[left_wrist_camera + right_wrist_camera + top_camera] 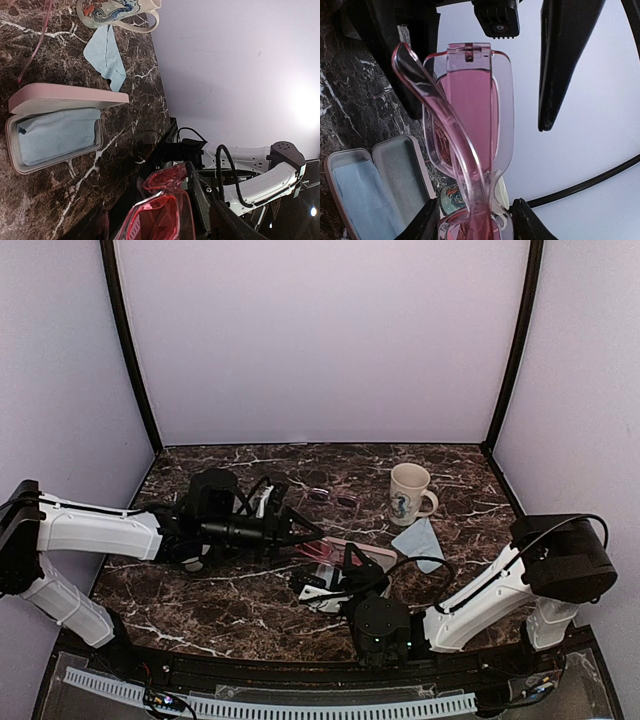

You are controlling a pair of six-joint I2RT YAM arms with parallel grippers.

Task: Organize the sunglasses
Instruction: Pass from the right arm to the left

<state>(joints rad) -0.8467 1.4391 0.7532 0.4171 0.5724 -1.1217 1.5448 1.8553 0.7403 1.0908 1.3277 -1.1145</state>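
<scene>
Red-pink and translucent: sunglasses (470, 110) aloft over the middle of the bench (200, 590), right pincer (475, 222) clenched on one end of the frame. The left pincer (150, 217), straddling the other end: not gripping, merely bracketing. Close gently on frame, not lens; fold the temple flat; then lower into the open case (65, 96) close by. Leave the dark pair (333, 497) near the far edge.

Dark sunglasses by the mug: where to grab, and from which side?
Judging by the top view, the dark sunglasses lie flat on the table, lenses side by side, apart from the mug. Come straight down and pinch the thin bridge between the lenses. Whether the temples are folded is too small to tell.
</scene>
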